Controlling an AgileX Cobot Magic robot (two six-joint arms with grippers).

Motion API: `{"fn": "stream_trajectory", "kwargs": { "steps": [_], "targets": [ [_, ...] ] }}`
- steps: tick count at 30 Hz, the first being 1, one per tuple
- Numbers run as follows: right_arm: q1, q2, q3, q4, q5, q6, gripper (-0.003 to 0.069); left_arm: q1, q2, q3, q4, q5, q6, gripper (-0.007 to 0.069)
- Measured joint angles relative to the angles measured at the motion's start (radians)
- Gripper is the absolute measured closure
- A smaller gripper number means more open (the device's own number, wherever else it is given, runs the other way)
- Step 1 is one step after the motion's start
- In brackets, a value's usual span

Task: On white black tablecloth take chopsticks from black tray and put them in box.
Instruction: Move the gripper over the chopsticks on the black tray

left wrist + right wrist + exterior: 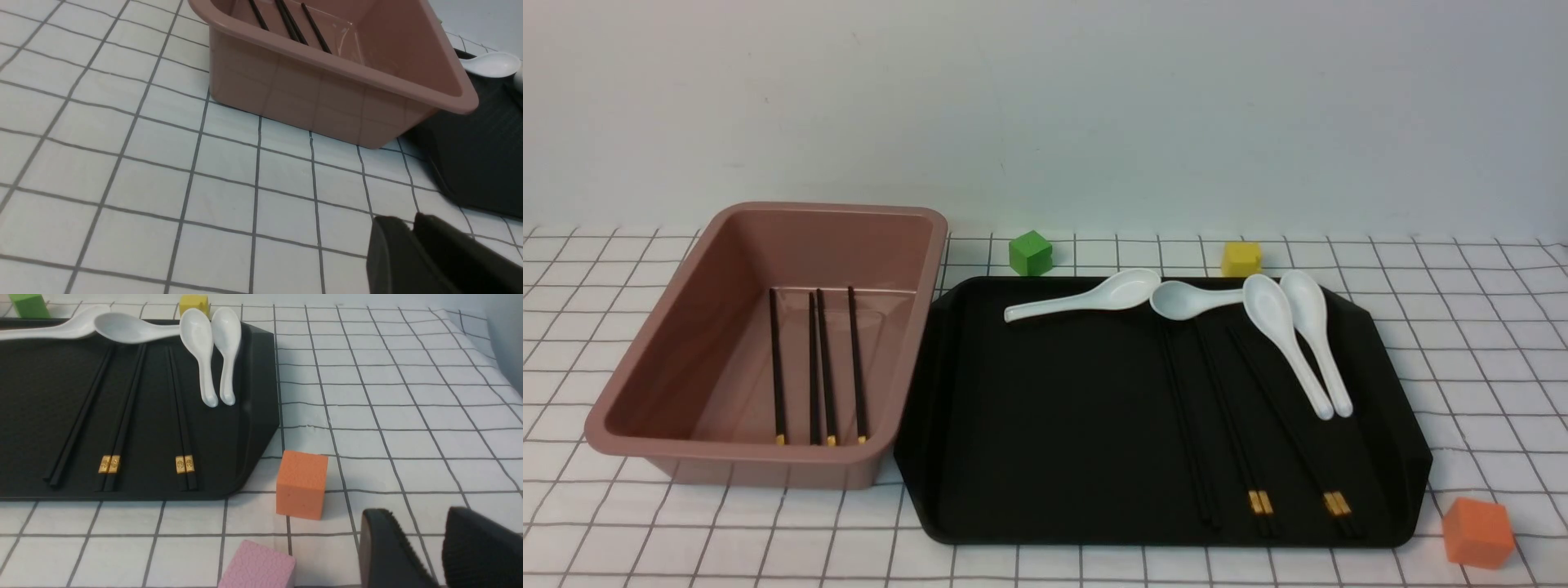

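1. The left tool is pressed together, with nothing pinched, above the cloth.
2. The right tool is spread, with nothing between its fingers, also above the cloth.
3. The box stands ahead of the left tool, apart from it. Four chopsticks lie inside, roughly lengthwise; three show gold bands toward their near ends.
4. The tray is ahead of and between the tools, just beside the box. It holds six chopsticks in three pairs, touching neither tool. Two pairs show gold bands at the ends nearer the tools.
5. Four white spoons lie toward the tray's far side from the tools, above the chopsticks' far ends or beside them.
6. The orange cube and pink cube sit near the right tool, touching neither finger.
7. Beyond the tray from both tools are the green cube and yellow cube.
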Motion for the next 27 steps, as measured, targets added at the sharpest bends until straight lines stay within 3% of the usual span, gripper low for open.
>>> {"fn": "stream_trajectory", "kwargs": {
  "steps": [15, 17, 22, 27],
  "targets": [
    [0.0, 0.0, 0.001, -0.012, -0.016, 0.015, 0.0419, 0.0, 0.0, 0.0, 0.0, 0.0, 0.0, 0.0543],
    [0.0, 0.0, 0.005, 0.043, -0.044, 0.077, 0.0419, 0.0, 0.0, 0.0, 0.0, 0.0, 0.0, 0.0543],
    [0.0, 0.0, 0.007, 0.401, -0.154, 0.356, 0.0419, 0.0, 0.0, 0.0, 0.0, 0.0, 0.0, 0.0543],
    [0.0, 0.0, 0.007, 0.517, -0.179, 0.43, 0.0419, 0.0, 0.0, 0.0, 0.0, 0.0, 0.0, 0.0543]
  ]
}}
